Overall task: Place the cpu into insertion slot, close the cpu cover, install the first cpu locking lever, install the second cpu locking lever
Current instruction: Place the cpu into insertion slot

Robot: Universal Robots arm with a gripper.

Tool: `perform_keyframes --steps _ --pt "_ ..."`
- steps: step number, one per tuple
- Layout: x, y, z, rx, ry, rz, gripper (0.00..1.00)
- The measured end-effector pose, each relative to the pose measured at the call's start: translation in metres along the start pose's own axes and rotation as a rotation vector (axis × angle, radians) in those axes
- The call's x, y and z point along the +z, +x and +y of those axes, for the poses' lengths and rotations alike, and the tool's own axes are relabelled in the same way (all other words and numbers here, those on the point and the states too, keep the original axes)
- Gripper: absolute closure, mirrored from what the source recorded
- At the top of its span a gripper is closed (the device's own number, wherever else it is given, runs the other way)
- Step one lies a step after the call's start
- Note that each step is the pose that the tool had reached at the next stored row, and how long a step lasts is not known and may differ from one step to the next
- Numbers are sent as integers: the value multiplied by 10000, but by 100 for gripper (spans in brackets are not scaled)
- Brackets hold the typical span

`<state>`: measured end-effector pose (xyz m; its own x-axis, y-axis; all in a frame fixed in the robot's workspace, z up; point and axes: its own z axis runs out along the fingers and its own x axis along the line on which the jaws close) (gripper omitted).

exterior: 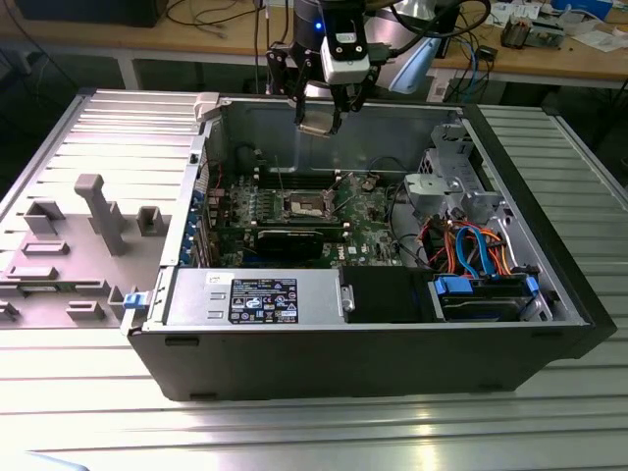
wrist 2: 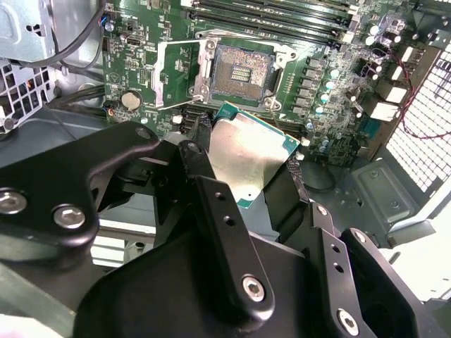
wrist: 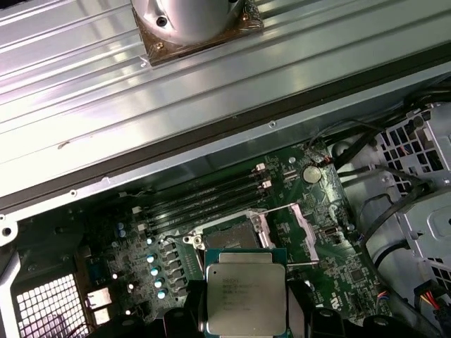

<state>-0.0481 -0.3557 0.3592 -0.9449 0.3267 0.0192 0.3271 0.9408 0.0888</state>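
Gripping the cpu (wrist 2: 250, 151) between gripper (exterior: 319, 126) fingers, upper centre of exterior view | insertion slot (exterior: 304, 204) exposed mid-frame | cpu cover (wrist 2: 176, 70) swung open beside it

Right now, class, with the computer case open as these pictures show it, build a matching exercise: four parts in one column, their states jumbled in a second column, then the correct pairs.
Column one:
1. cpu
2. insertion slot
3. cpu cover
4. end effector

Column two:
A. swung open, beside the insertion slot
B. shut on the cpu
C. held in the air above the green motherboard
D. empty, with its contacts exposed

Pairs: 1-C, 2-D, 3-A, 4-B
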Motion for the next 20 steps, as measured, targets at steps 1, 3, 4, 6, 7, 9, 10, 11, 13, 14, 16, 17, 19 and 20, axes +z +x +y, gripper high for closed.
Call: perform_keyframes --steps 1,3,4,6,7,9,10,11,13,14,16,17,19,20 --pt "0 0 0 0 0 0 45" --pt "0 0 0 1 0 0 45" --pt "0 0 0 1 -1 0 45" --pt "0 0 0 2 0 0 45" --pt "0 0 0 12 0 -1 45" --pt "0 0 0 108 -2 -10 45" --pt "1 0 0 153 -3 -14 45" --pt "1 0 0 260 -5 -23 45" --pt "2 0 0 481 -8 -42 45" --pt "3 0 0 527 -9 -46 45" --pt "3 0 0 552 -11 -49 45" --pt "3 0 0 552 -11 -49 45" --pt "3 0 0 553 -11 -49 45" --pt "3 0 0 553 -11 -49 45"
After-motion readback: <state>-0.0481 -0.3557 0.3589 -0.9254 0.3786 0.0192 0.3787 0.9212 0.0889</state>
